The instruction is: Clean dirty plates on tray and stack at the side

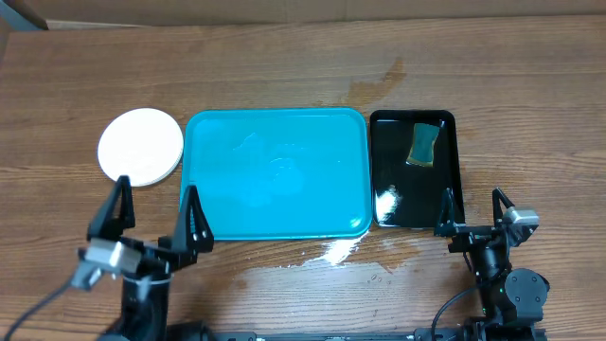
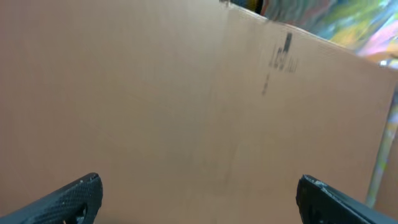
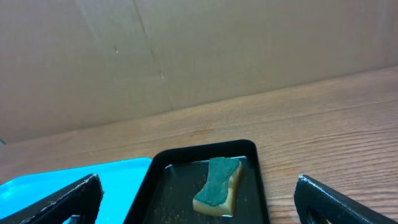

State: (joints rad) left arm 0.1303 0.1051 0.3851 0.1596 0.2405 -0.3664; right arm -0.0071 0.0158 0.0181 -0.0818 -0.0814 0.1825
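Observation:
A white round plate [image 1: 140, 146] lies on the table just left of the turquoise tray [image 1: 218, 133]; from above I cannot tell how many plates are stacked there. The tray holds only wet patches. My left gripper [image 1: 156, 206] stands open at the tray's near-left corner, clear of plate and tray. In the left wrist view the left gripper [image 2: 199, 199] faces only a cardboard wall, its fingers wide apart. My right gripper [image 1: 473, 210] hangs open near the black tray's front right corner. In the right wrist view the right gripper [image 3: 198, 186] is empty.
A glossy black tray [image 1: 445, 189] sits right of the turquoise one, with a green-and-yellow sponge [image 1: 424, 142] [image 3: 217, 185] in its far half. Water is spilled on the wood [image 1: 333, 252] in front of the trays. A cardboard wall [image 3: 186, 56] closes off the back.

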